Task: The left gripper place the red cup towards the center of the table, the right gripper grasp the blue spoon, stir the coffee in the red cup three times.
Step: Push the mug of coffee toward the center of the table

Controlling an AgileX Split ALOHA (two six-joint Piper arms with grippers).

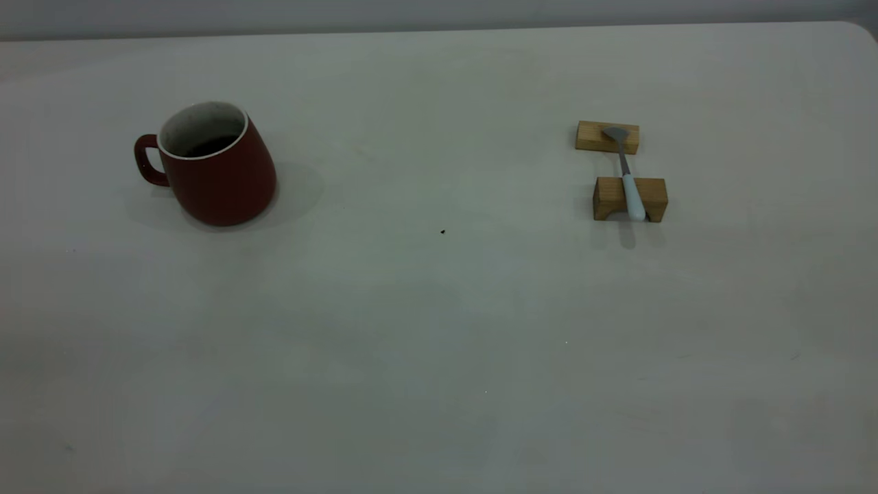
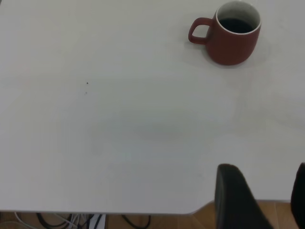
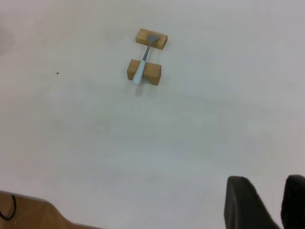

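Red glaze marks the red cup (image 1: 218,168), which stands upright on the left part of the table (image 1: 439,329), its loop handle turned to the outer side and the coffee (image 1: 209,145) dark and low inside the speckled wall. Well apart from it, on the right part, the blue spoon (image 1: 625,171) lies bridged across two wooden blocks (image 1: 630,199), its grey bowl on the farther block and its pale handle over the nearer one, jutting a little past it. A tiny dark speck (image 1: 442,232) sits between the two, near the middle. Neither arm shows in the exterior view. The left gripper (image 2: 259,198) hangs back over the table's edge, far from the cup, its dark fingers parted with a clear gap between them; the right gripper (image 3: 267,202) likewise sits back near its own edge, fingers apart and empty. I judge that no step has begun: the cup is not yet centred and the spoon lies untouched. The next move calls for the left arm to reach the cup, take it without tipping the coffee, and set it toward the middle.
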